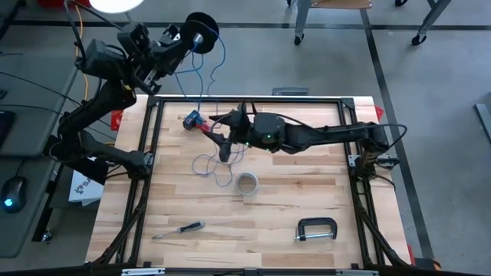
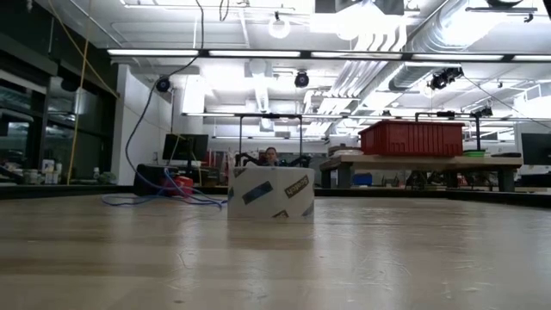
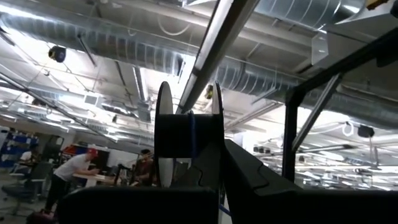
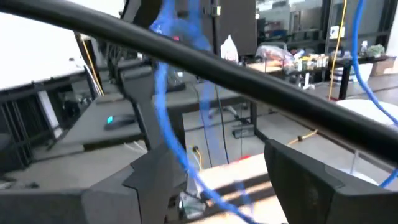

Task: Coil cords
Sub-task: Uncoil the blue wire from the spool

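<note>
Two arms share one blue cord (image 1: pixel 212 65). Left: the left gripper (image 1: pixel 201 34) is raised beyond the table's far-left corner, its fingers clenched on a dark spool (image 1: pixel 203 31); in the left wrist view the spool (image 3: pixel 186 140) sits upright between the dark fingers, a blue turn visible on its hub. From the spool the blue cord hangs down and back toward the table, so its long axis runs roughly far-to-near, ending beside a small blue and red object (image 1: pixel 193 119) on the far-left part of the table. Centre: the right gripper (image 1: pixel 220 136) reaches across from the right, high over the wood near that object, fingers spread wide and grasping nothing; the right wrist view shows the blue cord (image 4: pixel 168 118) crossing between its fingers (image 4: pixel 158 180), untouched as far as can be told. The same blue cord (image 1: pixel 215 165) lies in loose loops on the wood just near of this gripper, so the right arm is the nearer one to these loops. Right and near: a roll of tape (image 1: pixel 246 184), a screwdriver (image 1: pixel 178 229) and a clamp (image 1: pixel 316 228) rest on the wooden table (image 1: pixel 307 199). Beyond lies an open workshop with benches and a red bin (image 2: pixel 413 138).
</note>
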`<state>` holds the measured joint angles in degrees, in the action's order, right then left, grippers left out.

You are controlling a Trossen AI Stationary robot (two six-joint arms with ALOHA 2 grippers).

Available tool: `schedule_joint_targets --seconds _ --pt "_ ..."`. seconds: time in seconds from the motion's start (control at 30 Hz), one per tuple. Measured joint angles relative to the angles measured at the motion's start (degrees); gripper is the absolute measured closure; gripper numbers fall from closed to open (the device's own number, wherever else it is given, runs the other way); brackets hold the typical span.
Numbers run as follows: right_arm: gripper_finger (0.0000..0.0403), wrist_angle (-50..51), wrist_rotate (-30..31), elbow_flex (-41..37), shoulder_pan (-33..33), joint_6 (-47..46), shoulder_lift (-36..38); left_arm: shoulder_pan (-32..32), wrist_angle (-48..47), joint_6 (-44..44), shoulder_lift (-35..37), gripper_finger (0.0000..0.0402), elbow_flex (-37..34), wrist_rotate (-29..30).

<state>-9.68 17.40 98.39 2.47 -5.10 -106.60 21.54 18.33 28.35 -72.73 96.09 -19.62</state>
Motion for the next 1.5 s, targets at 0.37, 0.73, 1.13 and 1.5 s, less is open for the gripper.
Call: schedule_joint_targets --seconds 0.37,0.73,1.13,1.5 --pt "0.0168 -5.63 -6.27 0.02 -1.71 -1.65 -0.91 0.04 0.02 -1.43 0.00 0.0401 0.00 0.09" --pt "0.0386 0.90 -10.74 0.00 -0.77 -9.21 -1.63 1.39 3.27 -7.28 -0.07 0.0401 0.00 2.44" --pt "0.0402 18.72 -11.68 0.02 1.91 -8.85 0.04 6.57 11.24 -7.91 2.60 0.0401 0.00 5.10" --pt "0.0400 37.59 -8.51 0.00 3.12 -4.92 6.36 7.76 5.88 -7.75 4.55 0.0401 -0.03 5.53"
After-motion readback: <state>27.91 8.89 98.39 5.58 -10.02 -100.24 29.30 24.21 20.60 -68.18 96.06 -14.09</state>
